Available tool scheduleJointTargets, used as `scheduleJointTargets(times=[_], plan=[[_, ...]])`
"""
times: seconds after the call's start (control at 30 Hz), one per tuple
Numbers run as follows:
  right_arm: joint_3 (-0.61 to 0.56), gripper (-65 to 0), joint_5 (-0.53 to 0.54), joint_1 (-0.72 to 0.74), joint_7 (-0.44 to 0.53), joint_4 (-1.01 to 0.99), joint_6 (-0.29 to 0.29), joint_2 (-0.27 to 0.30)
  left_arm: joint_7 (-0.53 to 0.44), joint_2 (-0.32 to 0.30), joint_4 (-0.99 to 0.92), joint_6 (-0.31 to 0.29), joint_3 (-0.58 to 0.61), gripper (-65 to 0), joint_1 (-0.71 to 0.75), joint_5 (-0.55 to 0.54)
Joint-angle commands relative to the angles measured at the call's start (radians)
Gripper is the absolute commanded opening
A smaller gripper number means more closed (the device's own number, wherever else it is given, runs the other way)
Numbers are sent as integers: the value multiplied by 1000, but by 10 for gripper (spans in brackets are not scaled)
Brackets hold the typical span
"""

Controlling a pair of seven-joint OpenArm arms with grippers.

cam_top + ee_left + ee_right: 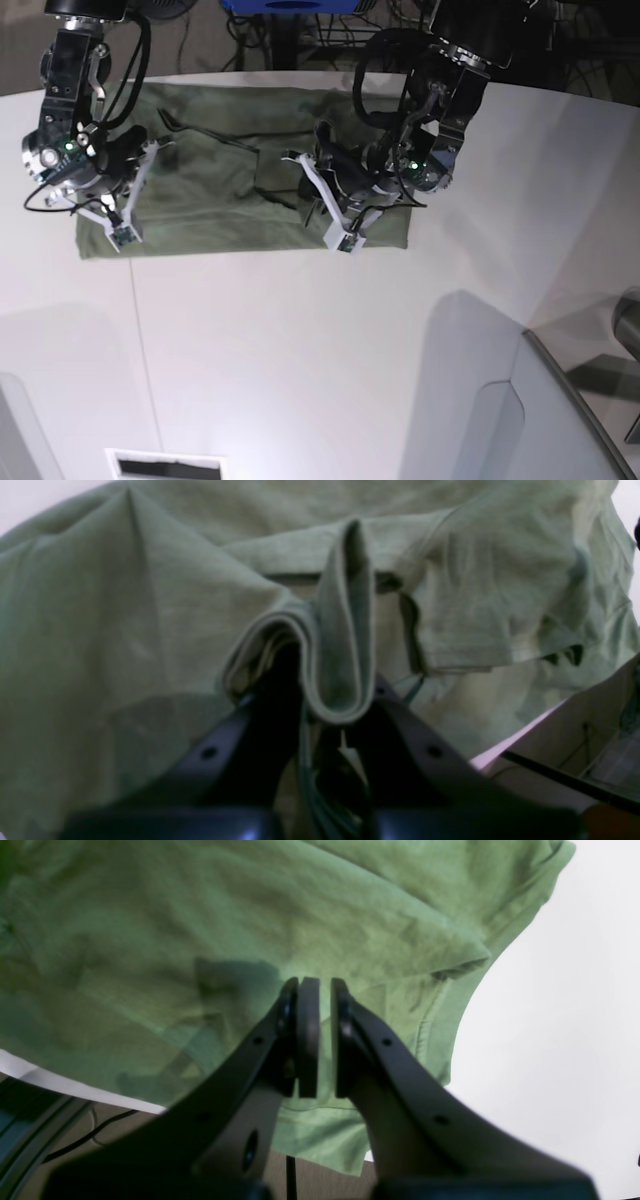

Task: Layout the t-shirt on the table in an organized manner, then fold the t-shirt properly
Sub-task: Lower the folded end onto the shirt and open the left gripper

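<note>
A green t-shirt (230, 170) lies spread across the far part of a large white table (300, 340), rumpled, with folds and dark creases near its middle. Its near edge runs roughly straight; the far edge reaches the table's curved rim.

The left gripper (327, 707) sits low over the shirt's right portion in the base view. Its wrist camera shows a doubled fold of green cloth standing up between the dark fingers (235, 740), pinched there; the fingertips themselves are buried in the fabric and out of focus. A sleeve hem shows beyond the fold, and dark brownish floor past the table edge fills the lower right corner.

The right gripper (320, 1037) hovers at the shirt's left end in the base view. Its fingers are drawn almost together, with only a thin slit between the pads (307, 1035), and no cloth between them. Green fabric fills most of that wrist view, and bare white table lies to the right. Whether the fingers touch the shirt cannot be told.
</note>
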Motion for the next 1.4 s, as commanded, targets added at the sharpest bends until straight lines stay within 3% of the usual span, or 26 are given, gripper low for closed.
scheduleJointTargets(times=[0.0,1.37], plan=[[1,-606,1,8,13,20,-2,5,-13,7,3,-5,2,-650,-20,-10],[0,-606,1,10,10,20,-2,7,-13,28,-47,-5,40,-650,-50,-10]])
